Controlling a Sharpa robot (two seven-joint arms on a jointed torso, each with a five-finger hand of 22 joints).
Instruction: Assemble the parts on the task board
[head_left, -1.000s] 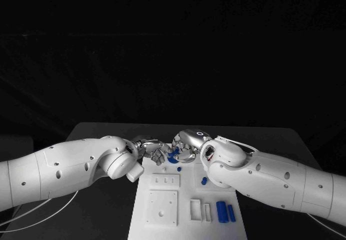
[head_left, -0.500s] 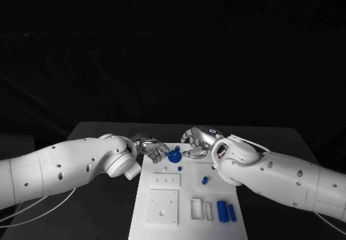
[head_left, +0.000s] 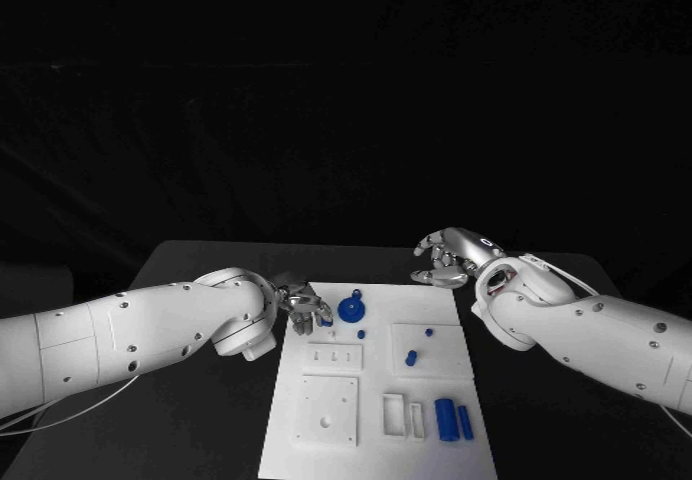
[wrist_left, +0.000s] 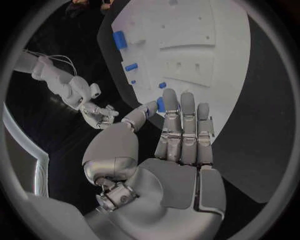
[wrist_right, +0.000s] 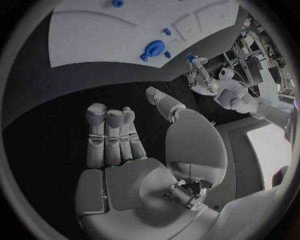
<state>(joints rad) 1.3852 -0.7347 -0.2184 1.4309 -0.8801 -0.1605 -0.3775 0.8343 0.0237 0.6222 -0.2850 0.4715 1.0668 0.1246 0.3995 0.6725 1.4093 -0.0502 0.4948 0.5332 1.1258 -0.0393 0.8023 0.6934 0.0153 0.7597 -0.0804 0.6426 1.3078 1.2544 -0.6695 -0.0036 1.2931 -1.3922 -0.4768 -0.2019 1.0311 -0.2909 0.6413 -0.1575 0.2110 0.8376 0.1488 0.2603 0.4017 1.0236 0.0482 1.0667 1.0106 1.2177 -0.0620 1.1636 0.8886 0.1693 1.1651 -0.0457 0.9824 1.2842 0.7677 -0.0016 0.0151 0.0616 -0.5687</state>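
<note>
The white task board (head_left: 329, 425) lies lengthwise in the middle of the black table. A blue round part (head_left: 352, 307) sits on its far end, also seen at blue round part (wrist_right: 154, 49). My left hand (head_left: 303, 305) is at the board's far left edge, just beside this part, holding a small blue piece between thumb and fingers. My right hand (head_left: 451, 257) hovers above the table past the board's far right corner, empty, its fingers loosely spread (wrist_right: 122, 145). Two blue cylinders (head_left: 453, 421) lie at the board's near right.
Small blue pieces sit mid-board: a peg (head_left: 361, 334), a short piece (head_left: 411, 357) and a dot (head_left: 430, 329). White raised blocks (head_left: 325, 410) and a slotted frame (head_left: 392, 417) occupy the near half. Both white arms flank the board.
My right hand has left the blue round part and pulled back to the right, past the board's corner. The left hand has drawn slightly left. The round part now rests alone on the board.
</note>
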